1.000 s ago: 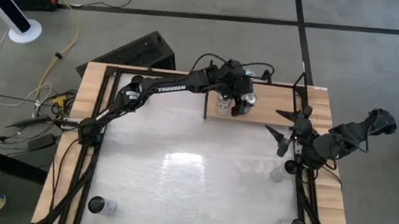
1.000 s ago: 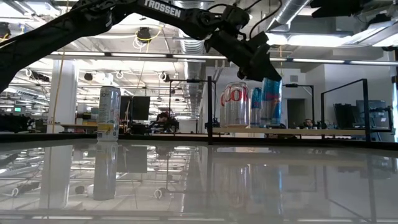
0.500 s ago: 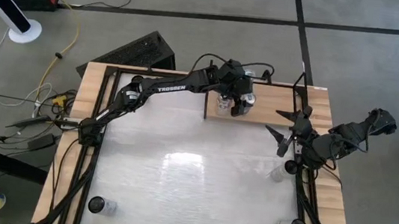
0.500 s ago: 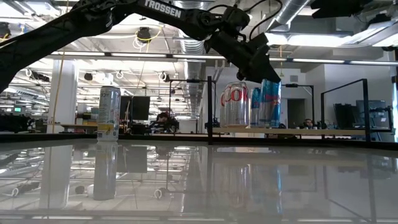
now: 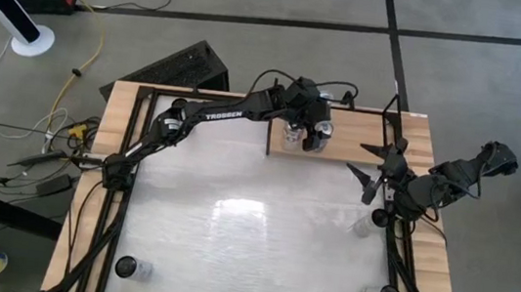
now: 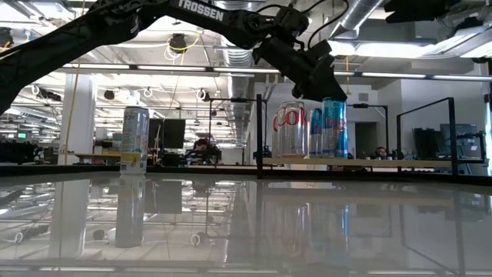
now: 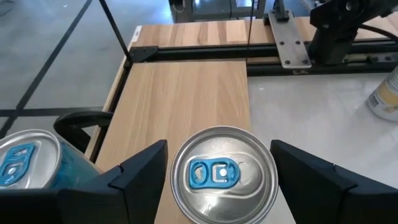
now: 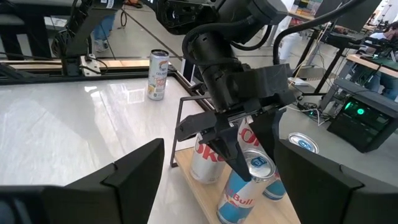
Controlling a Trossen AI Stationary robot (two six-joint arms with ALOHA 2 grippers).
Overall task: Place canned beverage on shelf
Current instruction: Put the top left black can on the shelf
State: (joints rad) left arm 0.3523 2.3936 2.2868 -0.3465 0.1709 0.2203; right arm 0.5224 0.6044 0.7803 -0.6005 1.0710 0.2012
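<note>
1. Down a touch and straighter than a second ago, that blue-and-silver can. Was tilted and half hidden under the fingers, now shows its top rim in the low view.
2. Stands upright on the shelf, on the end of the wooden board nearer the left arm, just beside a slim blue can and a fatter silver can with red lettering.
3. Left gripper: parked right over that can at the far side of the table, fingers spread to either side of the lid. A sliver of bare board shows between one finger and the can in the left wrist view, so looks like no squeeze.
4. Right gripper: hanging out at the right end of the shelf, well apart from the cans, fingers splayed wide, holding nothing.
5. Also a tall pale can standing on its own on the white tabletop, well away from the shelf.
</note>
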